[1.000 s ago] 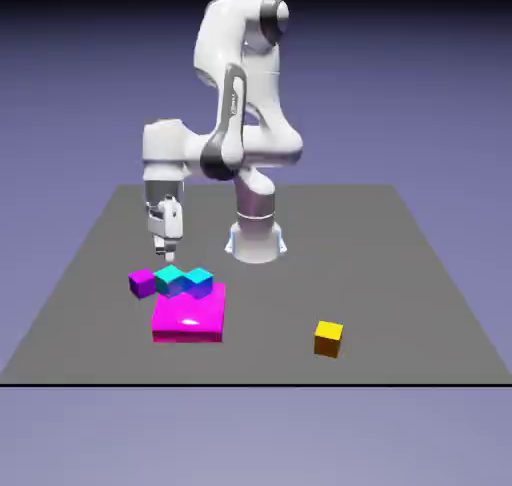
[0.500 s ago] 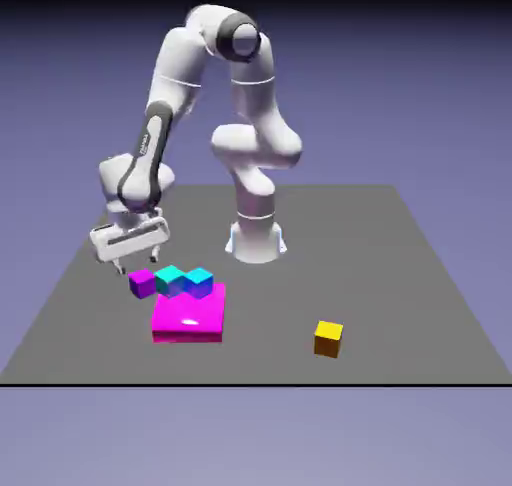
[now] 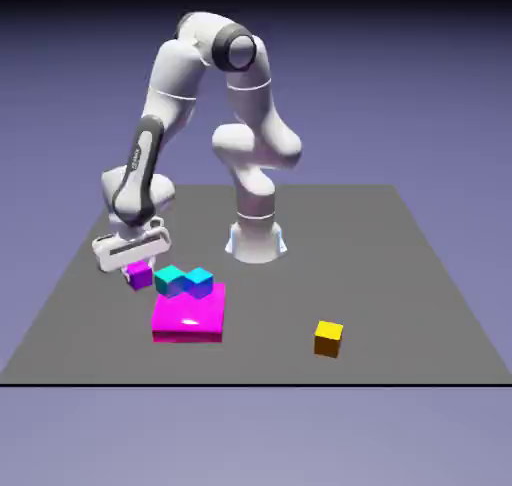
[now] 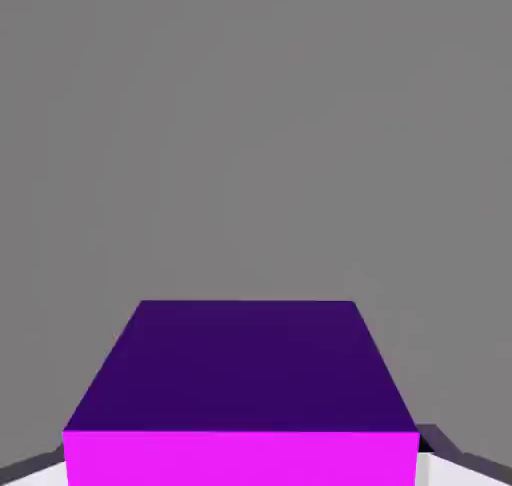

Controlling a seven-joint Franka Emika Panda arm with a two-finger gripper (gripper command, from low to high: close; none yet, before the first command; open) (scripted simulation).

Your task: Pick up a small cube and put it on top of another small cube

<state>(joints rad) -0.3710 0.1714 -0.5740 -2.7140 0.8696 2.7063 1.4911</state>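
A small purple cube (image 3: 140, 275) is held just above the grey table (image 3: 400, 274) at the exterior view's left. My gripper (image 3: 136, 271) has come down over it, and its fingers stand on either side of the cube. In the hand view the purple cube (image 4: 240, 384) fills the lower middle. Grey fingertips (image 4: 30, 466) press against its two bottom corners, so the gripper (image 4: 240, 476) reads as shut on it. Just to the right of it a teal cube (image 3: 168, 278) and a blue cube (image 3: 201, 280) stand side by side.
A flat magenta slab (image 3: 188, 316) lies in front of the teal and blue cubes. A yellow cube (image 3: 328, 337) stands alone toward the exterior view's right. The robot's base (image 3: 255, 239) rises behind the cubes.
The arm swung left from above the teal cube, then lowered the hand onto the purple cube. The cube shifted slightly between the fingers.
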